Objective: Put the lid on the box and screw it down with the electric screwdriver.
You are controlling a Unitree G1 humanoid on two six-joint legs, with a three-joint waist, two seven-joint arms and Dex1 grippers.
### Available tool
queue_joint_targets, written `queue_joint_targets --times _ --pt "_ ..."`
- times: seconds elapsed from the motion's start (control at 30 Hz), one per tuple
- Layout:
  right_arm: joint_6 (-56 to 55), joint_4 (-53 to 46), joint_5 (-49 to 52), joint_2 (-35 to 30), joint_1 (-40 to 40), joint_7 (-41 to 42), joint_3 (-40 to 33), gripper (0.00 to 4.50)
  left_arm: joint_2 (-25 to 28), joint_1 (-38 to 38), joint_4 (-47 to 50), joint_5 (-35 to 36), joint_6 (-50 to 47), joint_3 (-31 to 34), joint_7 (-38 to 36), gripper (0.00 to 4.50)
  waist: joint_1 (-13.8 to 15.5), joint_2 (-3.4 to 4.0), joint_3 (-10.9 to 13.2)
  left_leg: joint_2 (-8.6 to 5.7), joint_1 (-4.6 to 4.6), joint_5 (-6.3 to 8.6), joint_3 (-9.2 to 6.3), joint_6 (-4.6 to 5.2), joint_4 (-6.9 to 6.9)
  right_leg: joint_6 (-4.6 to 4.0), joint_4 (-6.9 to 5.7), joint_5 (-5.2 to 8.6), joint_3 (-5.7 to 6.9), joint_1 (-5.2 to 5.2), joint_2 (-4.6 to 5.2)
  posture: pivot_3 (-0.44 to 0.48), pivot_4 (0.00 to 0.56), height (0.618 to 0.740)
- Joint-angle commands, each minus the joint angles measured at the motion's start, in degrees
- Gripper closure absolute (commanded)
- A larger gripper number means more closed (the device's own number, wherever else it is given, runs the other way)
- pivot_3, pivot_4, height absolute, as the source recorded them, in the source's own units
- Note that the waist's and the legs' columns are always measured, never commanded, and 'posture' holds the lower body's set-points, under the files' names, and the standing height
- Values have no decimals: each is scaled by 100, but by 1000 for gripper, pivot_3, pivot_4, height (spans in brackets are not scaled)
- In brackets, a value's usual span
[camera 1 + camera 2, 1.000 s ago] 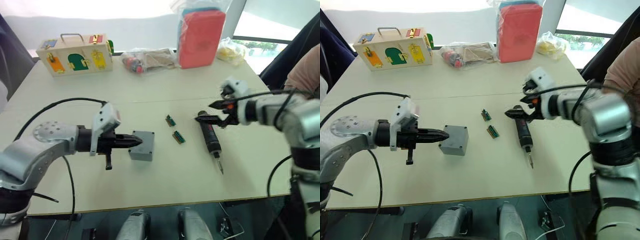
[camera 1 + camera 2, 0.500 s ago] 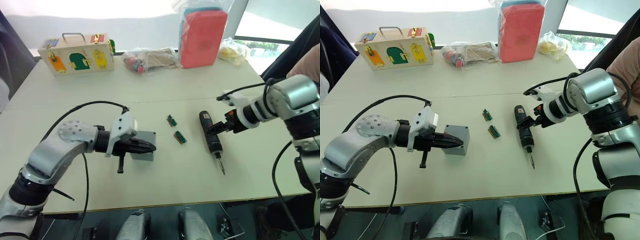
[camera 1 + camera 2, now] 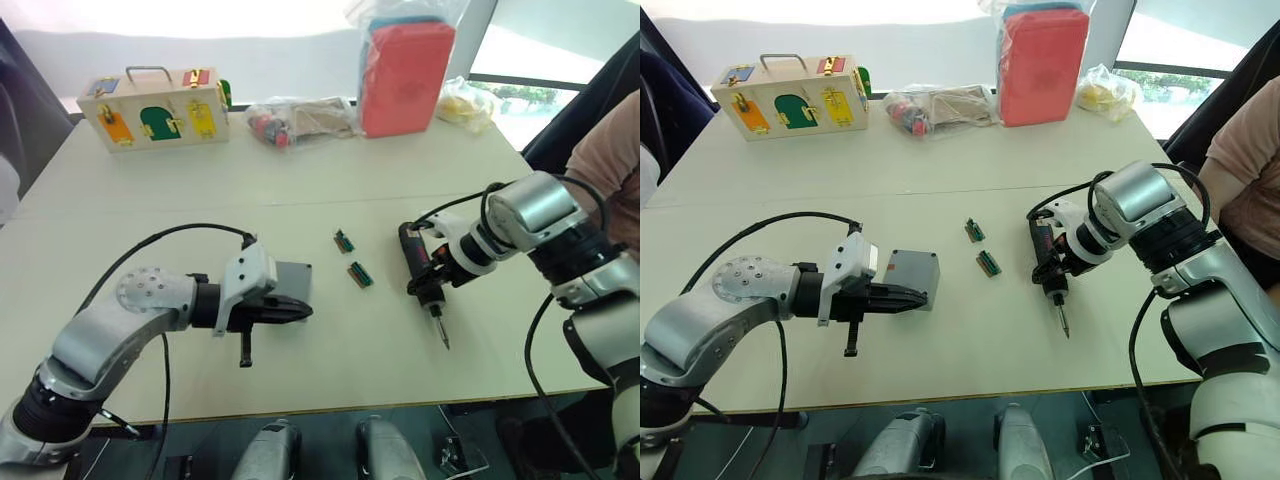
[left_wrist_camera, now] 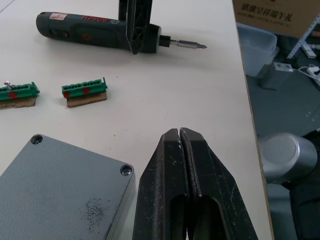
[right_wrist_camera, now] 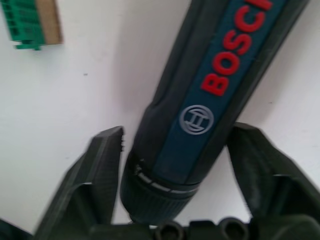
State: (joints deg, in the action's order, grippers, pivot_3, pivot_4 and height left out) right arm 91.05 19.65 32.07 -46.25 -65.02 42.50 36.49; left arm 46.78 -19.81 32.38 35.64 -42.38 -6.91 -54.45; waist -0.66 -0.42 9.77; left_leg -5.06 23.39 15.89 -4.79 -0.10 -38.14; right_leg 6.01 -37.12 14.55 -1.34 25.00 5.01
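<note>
The grey box stands on the table left of centre. Its flat lid lies on top, with a small round fastener at each visible corner. My left gripper is shut and empty, lying along the box's near side. The black electric screwdriver lies flat on the table to the right, bit pointing toward me. My right gripper is open and straddles its front end near the collar. Its fingers sit close on either side of the body.
Two green connector pieces lie between the box and the screwdriver. At the back stand a wooden latch box, plastic bags and a red pack. A person's arm shows at the right edge.
My right gripper has come down from above the screwdriver's rear end and now straddles its front end. My left gripper has moved a little to the right, toward me and down.
</note>
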Motion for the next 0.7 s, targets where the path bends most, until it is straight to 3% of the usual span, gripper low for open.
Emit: queue_joint_targets --times 0.03,0.17,0.4,0.43,0.53,0.6,0.7 --pt "92 -169 -18 -116 104 190 280 2672 15 60 213 100 -31 262 117 4500 -6 0 0 0 0 0 -1 0 0 0 0 0 0 0 0 0 150 740" --pt "145 -108 41 -169 193 284 25 2682 2 3 -23 61 23 339 127 4500 24 0 -1 0 0 -1 -4 -2 0 0 3 0 4 -2 0 0 150 740" --pt "-592 806 -405 298 -342 -241 -1837 2682 66 -102 -785 84 152 701 -68 4500 -6 6 3 -2 1 1 -1 2 1 0 -3 0 1 4 -1 0 150 740" --pt "-907 627 -395 323 -334 -278 -2131 2682 92 -123 -903 94 156 761 -128 4500 -13 9 5 -2 3 -3 2 -6 5 0 -6 0 -2 12 -1 0 150 740" --pt "-2407 -607 145 981 32 -794 -4059 2682 164 -230 -1213 100 88 819 -313 4500 -53 11 7 1 14 -12 11 -21 16 0 -7 0 -11 36 -6 0 150 740" --pt "-2966 -1628 520 1408 492 -790 -4709 2682 190 -315 -1321 39 71 727 -412 4500 -51 11 7 5 16 -14 13 -24 21 1 -11 0 -16 43 -10 0 150 740" --pt "-2883 -2657 1406 2231 945 -1053 -5380 2682 165 -448 -1464 -47 75 602 -497 4500 -27 6 4 15 16 -15 0 -26 22 1 -11 0 -8 39 -24 0 150 740"
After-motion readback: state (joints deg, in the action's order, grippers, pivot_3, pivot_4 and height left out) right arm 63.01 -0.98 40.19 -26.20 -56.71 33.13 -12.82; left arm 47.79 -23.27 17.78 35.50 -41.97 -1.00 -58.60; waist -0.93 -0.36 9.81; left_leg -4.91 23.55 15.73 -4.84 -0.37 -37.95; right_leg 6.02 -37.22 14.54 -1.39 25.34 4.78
